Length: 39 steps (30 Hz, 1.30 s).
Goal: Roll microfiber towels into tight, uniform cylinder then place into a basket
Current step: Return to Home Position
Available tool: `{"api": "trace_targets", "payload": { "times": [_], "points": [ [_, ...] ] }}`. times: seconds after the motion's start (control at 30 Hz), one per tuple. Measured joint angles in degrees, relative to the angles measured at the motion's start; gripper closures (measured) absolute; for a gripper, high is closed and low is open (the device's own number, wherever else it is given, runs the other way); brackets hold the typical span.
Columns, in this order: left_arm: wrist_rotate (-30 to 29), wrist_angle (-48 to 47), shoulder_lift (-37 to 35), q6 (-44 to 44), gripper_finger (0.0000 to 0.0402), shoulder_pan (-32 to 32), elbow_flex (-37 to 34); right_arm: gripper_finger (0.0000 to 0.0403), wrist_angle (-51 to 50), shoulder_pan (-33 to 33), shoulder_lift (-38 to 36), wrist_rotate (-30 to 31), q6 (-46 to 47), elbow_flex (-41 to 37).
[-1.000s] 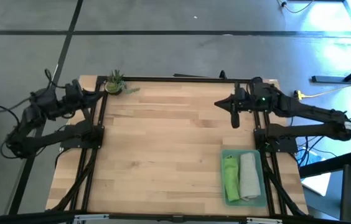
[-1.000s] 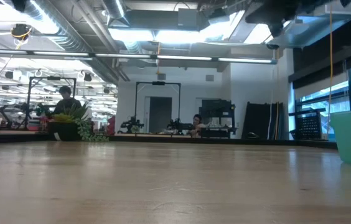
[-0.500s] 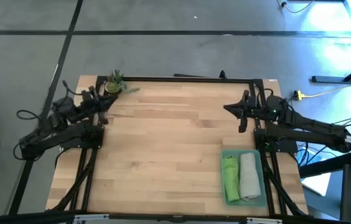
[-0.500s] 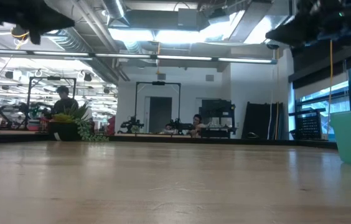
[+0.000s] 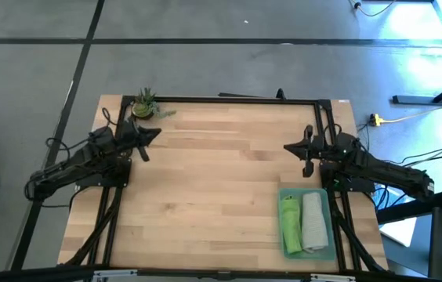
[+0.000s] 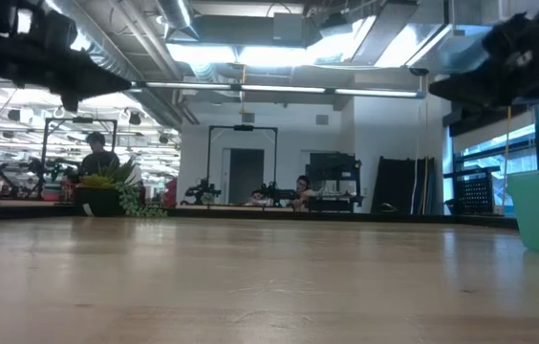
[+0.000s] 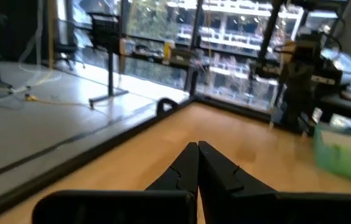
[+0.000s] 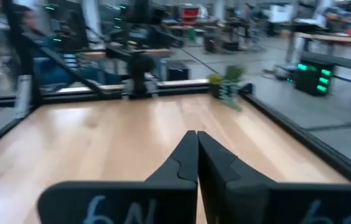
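While both arms were held clear above the bench (image 5: 205, 180), the left gripper (image 5: 152, 134) sat just inside the left edge, toward the far corner. Its fingers (image 7: 185, 171) were pressed together on nothing, tips aimed across the wood. The right gripper (image 5: 290, 147) was likewise closed and empty, just inside the right edge and pointing back toward its partner. The basket (image 5: 306, 190) stood at the near right corner, well apart from both grippers. Inside it, two rolled microfiber towels lay side by side and touching, lengthwise: the green towel (image 5: 290, 225) on the inner side, the grey towel (image 5: 313, 222) on the outer. A small potted plant (image 5: 144, 104) stood at the far left corner.
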Motion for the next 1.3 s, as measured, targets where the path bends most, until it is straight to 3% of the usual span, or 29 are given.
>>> {"api": "trace_targets", "payload": {
  "times": [0.13, 0.47, 0.9, 1.3],
  "points": [
    [4.8, 0.1, 0.0, 0.3, 0.0401, 0.0, -2.5, 0.0400, 4.9, 0.0, -1.5, -1.7, 0.1, -4.8],
    [15.7, 1.7, 0.0, 5.1, 0.0401, -0.3, -5.5, 0.0400, 4.3, 0.0, -1.3, -1.7, 0.0, -4.9],
    [14.6, 1.3, 0.0, 6.6, 0.0386, -0.3, -5.5, 0.0381, 4.0, 0.0, -1.3, 4.6, 2.8, -4.9],
    [14.6, 1.2, 0.0, 6.6, 0.0398, -0.3, -5.5, 0.0380, 4.0, 0.0, -1.3, 4.7, 2.9, -4.8]
  ]
}}
